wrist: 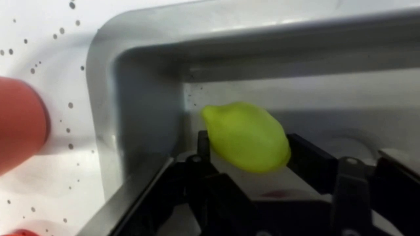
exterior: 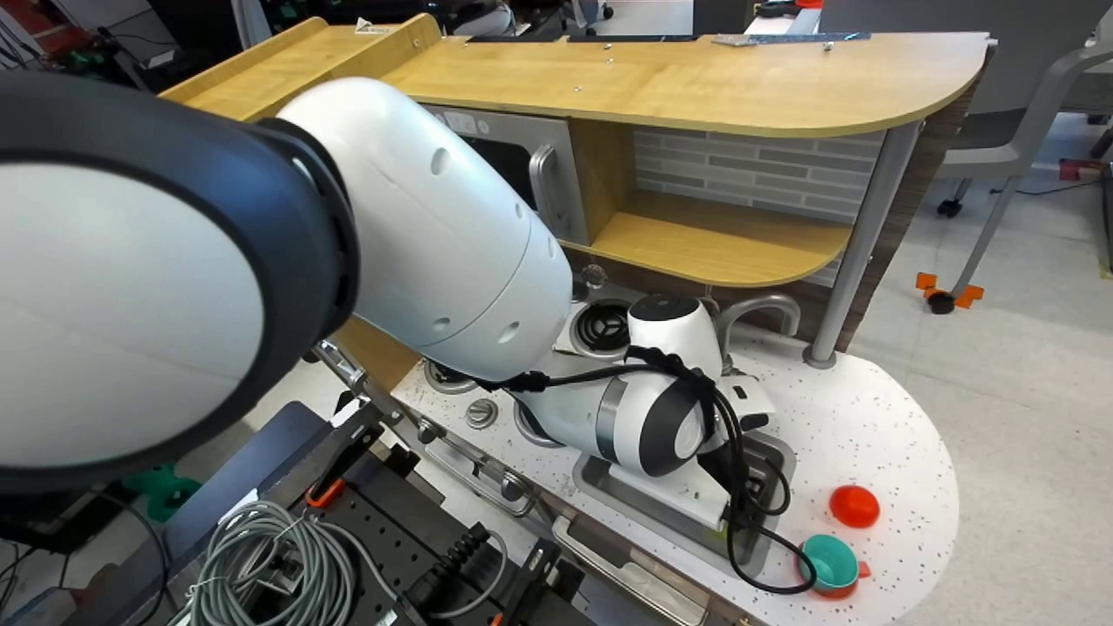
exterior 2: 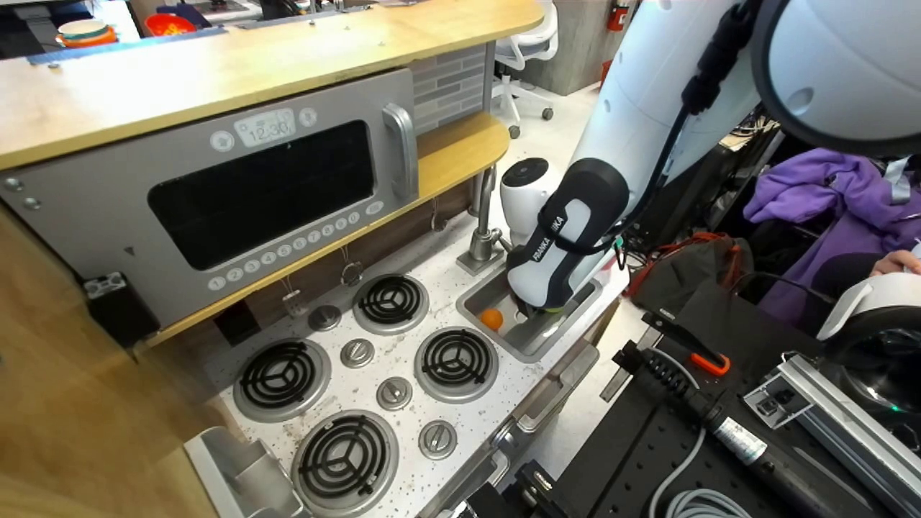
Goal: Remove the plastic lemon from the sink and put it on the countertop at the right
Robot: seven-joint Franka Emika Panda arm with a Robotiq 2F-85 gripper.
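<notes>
The plastic lemon point(wrist: 242, 131) is yellow-green and oval, inside the grey metal sink point(wrist: 100, 108) near one corner. My gripper point(wrist: 247, 141) has a black finger on each side of the lemon and is still closing on it. Whether the lemon touches the basin floor I cannot tell. In both exterior views the hand hides most of the lemon; only a yellow sliver of lemon point(exterior: 720, 532) point(exterior 2: 552, 309) shows. The sink also shows under my hand in both exterior views point(exterior: 787, 456) point(exterior 2: 529, 356). The white speckled countertop point(exterior: 869, 417) point(wrist: 46, 65) surrounds the sink.
A silver faucet point(exterior: 765, 304) point(exterior 2: 483, 248) stands at the back of the sink. An orange ball point(exterior 2: 491, 319) lies in the basin. A red toy point(exterior: 854, 506) and a teal cup point(exterior: 830, 561) stand on the rounded end. Wooden shelves point(exterior: 722, 243) overhang the back.
</notes>
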